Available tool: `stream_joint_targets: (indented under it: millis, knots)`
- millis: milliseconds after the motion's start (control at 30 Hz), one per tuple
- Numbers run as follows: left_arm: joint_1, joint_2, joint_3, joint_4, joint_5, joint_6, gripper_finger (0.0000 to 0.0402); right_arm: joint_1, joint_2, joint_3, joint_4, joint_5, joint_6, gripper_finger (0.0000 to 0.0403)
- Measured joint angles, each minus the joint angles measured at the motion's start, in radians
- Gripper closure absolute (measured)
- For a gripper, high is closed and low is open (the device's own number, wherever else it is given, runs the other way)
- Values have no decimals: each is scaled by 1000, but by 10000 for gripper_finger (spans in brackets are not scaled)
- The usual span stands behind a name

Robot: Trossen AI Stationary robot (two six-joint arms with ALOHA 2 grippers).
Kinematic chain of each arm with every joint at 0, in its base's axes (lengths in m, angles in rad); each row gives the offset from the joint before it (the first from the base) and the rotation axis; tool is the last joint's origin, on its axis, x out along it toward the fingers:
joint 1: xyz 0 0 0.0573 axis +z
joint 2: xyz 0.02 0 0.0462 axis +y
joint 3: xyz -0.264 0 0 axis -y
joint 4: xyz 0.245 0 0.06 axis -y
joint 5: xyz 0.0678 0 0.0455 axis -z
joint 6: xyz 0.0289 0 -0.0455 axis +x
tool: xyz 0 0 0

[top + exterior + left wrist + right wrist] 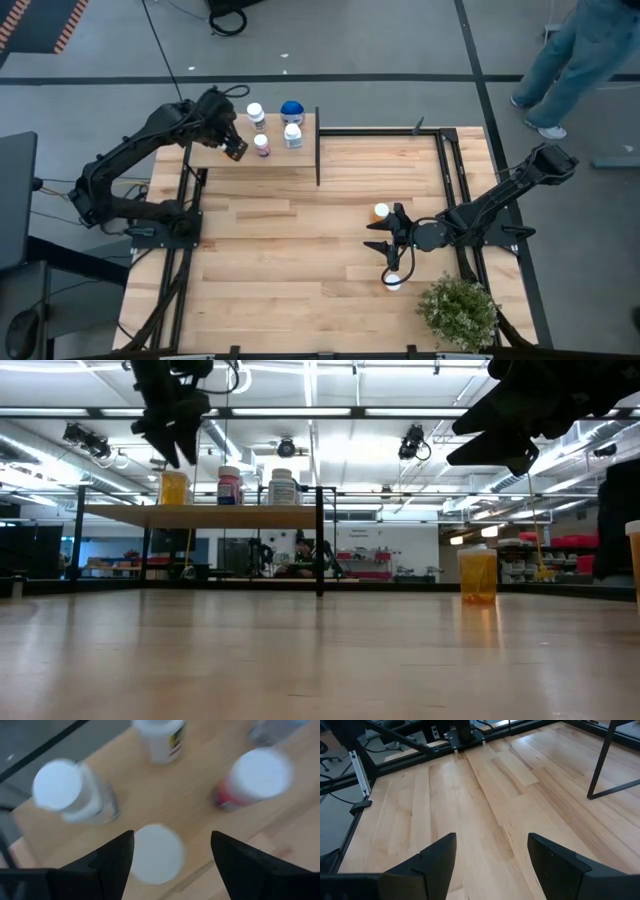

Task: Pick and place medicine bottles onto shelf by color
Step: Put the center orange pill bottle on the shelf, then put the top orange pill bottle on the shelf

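Note:
The shelf (215, 157) stands at the table's far left. On it are a white-capped bottle (255, 112), a blue-topped one (292, 108), a white one (293, 134) and a pinkish one (262, 144). An orange bottle (173, 488) also stands upright there; its white cap (157, 854) shows below my left gripper (172, 837). That gripper hangs open above the cap, its fingers apart from it. My right gripper (390, 247) waits open over bare table at the right. An orange bottle (381, 211) stands on its far side and a white-capped one (394, 281) on its near side.
A green potted plant (458, 310) stands at the table's near right corner. A black upright post (318, 146) marks the shelf's right end. A person (575, 60) walks on the floor beyond the far right corner. Bare planks lie across the table's middle and near left.

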State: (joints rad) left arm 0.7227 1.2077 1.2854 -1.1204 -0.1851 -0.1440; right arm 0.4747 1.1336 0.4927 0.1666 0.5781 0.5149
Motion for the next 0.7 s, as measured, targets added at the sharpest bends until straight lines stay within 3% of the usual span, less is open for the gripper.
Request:
stream_joint_targets:
  millis: [267,467,700]
  knots:
    - [-78,-73,2,77,33,25,129,0,0,0,0,0,6,150]
    - [-157,-124,86,78,33,10,129,0,0,0,0,0,9,150]
    - [-364,-179,152,104,33,-67,135,0,0,0,0,2,9,150]
